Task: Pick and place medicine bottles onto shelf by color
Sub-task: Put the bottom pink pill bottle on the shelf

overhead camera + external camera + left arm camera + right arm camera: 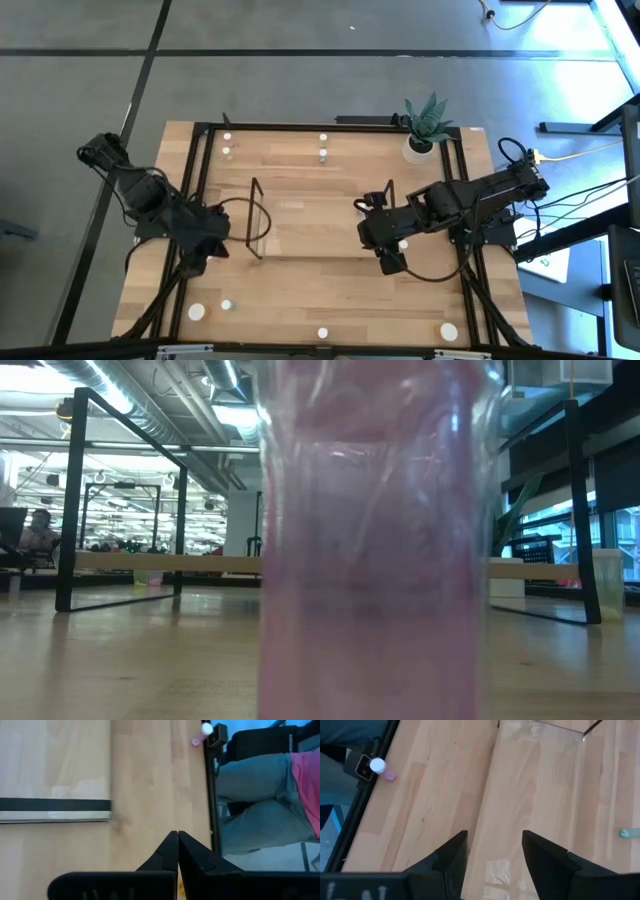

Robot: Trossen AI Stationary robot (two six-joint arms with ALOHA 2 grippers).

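The clear shelf (pixel 258 218) with thin dark frame edges stands in the middle of the table. Small white-capped bottles stand along the far edge (pixel 323 155) and the near edge (pixel 227 304). A pink bottle (pixel 375 560) fills the low view; it stands at the near edge (pixel 322 332). My left gripper (pixel 177 851) is shut and empty over bare wood to the left of the shelf (pixel 55 805). My right gripper (pixel 495 851) is open and empty over the right end of the shelf. A pink bottle (pixel 383 771) stands by the table frame.
A white pot with a green plant (pixel 422 140) stands at the far right corner. A black metal frame (pixel 200 180) runs around the tabletop. A green-tinted bottle (pixel 629 833) shows at the edge of the right wrist view. A person's legs (pixel 255 805) show beyond the table's edge.
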